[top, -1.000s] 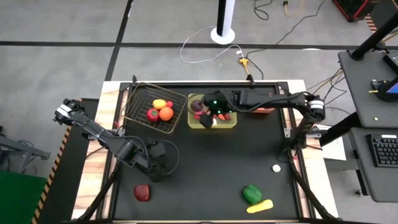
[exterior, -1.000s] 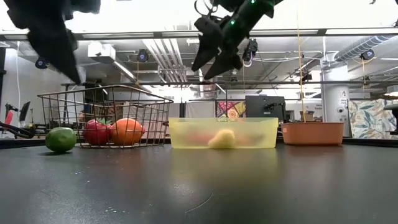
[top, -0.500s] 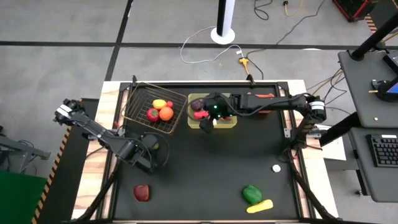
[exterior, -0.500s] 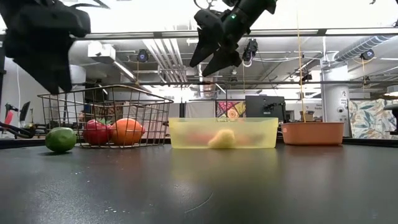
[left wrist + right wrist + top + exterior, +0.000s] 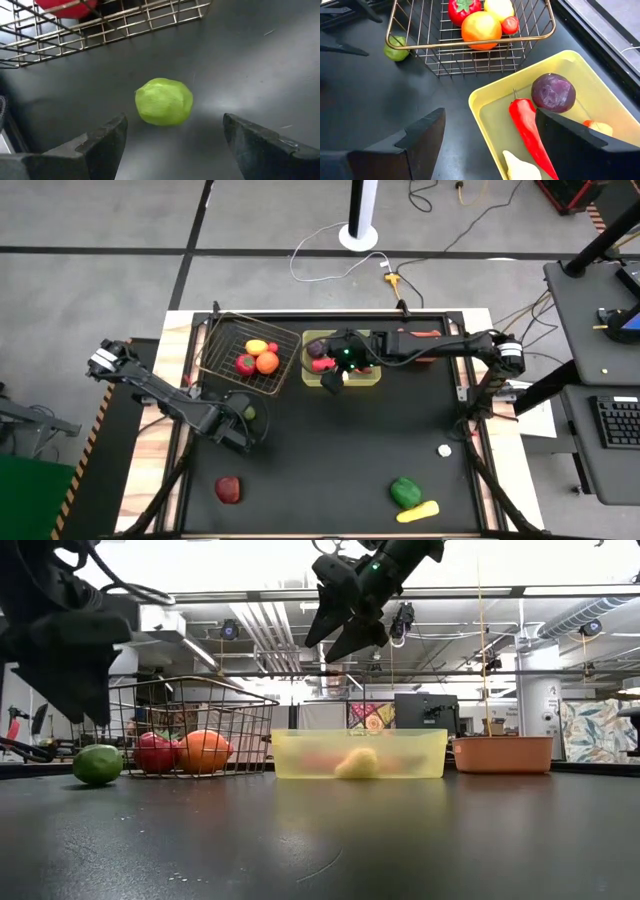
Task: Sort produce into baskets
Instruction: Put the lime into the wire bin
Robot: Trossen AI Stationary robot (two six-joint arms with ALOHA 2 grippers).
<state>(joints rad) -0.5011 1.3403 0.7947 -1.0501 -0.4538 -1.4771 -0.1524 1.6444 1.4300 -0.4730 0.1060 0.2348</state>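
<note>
Left hand (image 5: 172, 137), fingers apart, hangs above the lime (image 5: 163, 101); right hand (image 5: 490, 137) open over the yellow tray (image 5: 485, 107)

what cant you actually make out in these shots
- Salmon bin: in the low view its wall hides the contents; in the high view the right arm covers it.
- Small white item: too small in the high view to identify.
- Lime: the left gripper partly covers it in the high view.
- Yellow tray: only blurred shapes show through its wall in the low view.
</note>
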